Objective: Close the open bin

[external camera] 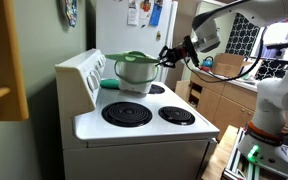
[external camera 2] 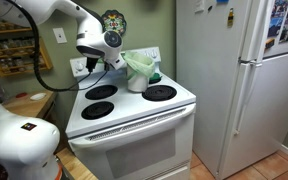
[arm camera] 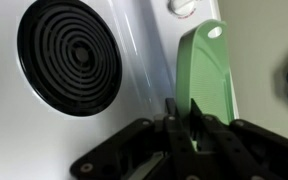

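The whitish bin (external camera: 134,76) stands at the back of the white stove top, between the rear burners; it also shows in an exterior view (external camera 2: 134,80). Its pale-green lid (external camera: 134,57) (external camera 2: 140,63) is tilted up, not flat on the rim. My gripper (external camera: 168,55) (external camera 2: 119,64) is at the lid's edge. In the wrist view the lid (arm camera: 209,70) stands on edge, and its rim sits between my two fingers (arm camera: 183,105), which are closed narrowly on it. The bin's body is hidden in the wrist view.
Black coil burners (external camera: 127,113) (external camera: 176,115) (arm camera: 69,55) lie in front of the bin. The stove's back panel (external camera: 84,75) rises behind it. A white fridge (external camera 2: 239,80) stands beside the stove. A multicoloured dish (external camera: 71,10) hangs on the wall.
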Available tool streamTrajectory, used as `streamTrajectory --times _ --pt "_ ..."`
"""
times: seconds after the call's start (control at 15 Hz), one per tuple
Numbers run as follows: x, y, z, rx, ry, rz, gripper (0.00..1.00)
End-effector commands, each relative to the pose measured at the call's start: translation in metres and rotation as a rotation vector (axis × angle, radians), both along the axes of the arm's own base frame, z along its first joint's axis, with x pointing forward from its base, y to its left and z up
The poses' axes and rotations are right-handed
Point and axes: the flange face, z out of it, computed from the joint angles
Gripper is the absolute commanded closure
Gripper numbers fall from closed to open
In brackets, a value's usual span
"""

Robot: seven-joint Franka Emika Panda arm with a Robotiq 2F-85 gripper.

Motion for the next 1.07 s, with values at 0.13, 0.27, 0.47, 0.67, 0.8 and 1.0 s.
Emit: streamTrajectory --times 0.13,0.27,0.47,0.67,0.8,1.0 --pt "0.002 0.004 0.006 0.014 0.007 0.000 0.86" --pt "0.001 0.006 0.007 0.008 0.004 0.002 0.86" --pt "0.001 0.006 0.007 0.007 0.003 0.001 0.86" --pt "0.001 0.006 0.007 0.007 0.003 0.002 0.86" --pt "0.004 0.004 0.012 0.085 0.036 -0.036 0.96" --pt "0.005 0.012 0.015 0.232 0.134 -0.037 0.96"
